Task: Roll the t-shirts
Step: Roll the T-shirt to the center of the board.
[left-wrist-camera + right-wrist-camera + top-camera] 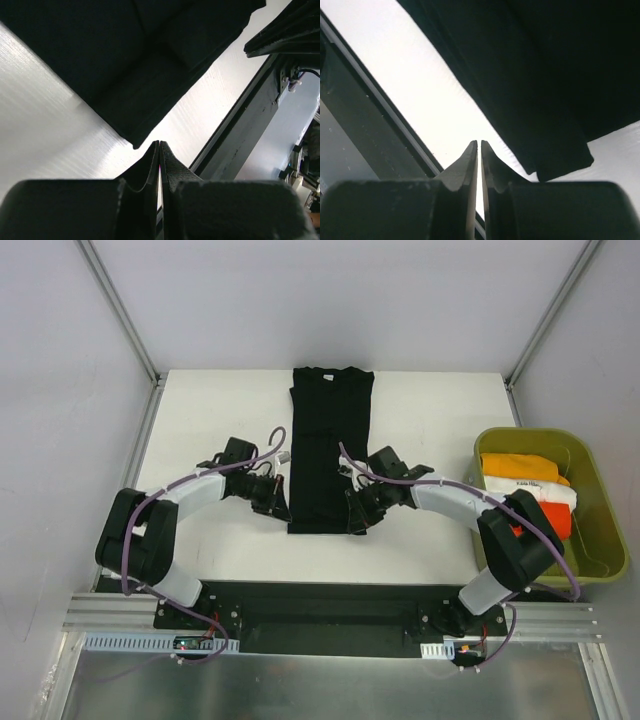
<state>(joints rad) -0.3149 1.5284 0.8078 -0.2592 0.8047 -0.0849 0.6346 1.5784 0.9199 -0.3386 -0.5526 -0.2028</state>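
A black t-shirt (328, 445) lies folded into a long narrow strip down the middle of the table. My left gripper (272, 502) sits low beside the strip's near-left corner. In the left wrist view that corner (135, 142) lies just beyond the left gripper (160, 143), which is shut with nothing in it. My right gripper (358, 512) is at the near-right corner. In the right wrist view the right gripper (479, 142) is shut on nothing, with the shirt's corner (565, 165) just to its right. Orange (515, 466), white (530, 490) and red-orange (555, 518) t-shirts lie bundled in the bin.
An olive-yellow plastic bin (600, 490) stands at the table's right edge. The black rail (330, 605) carrying the arm bases runs along the near edge, close behind both grippers. Grey walls enclose the table on three sides.
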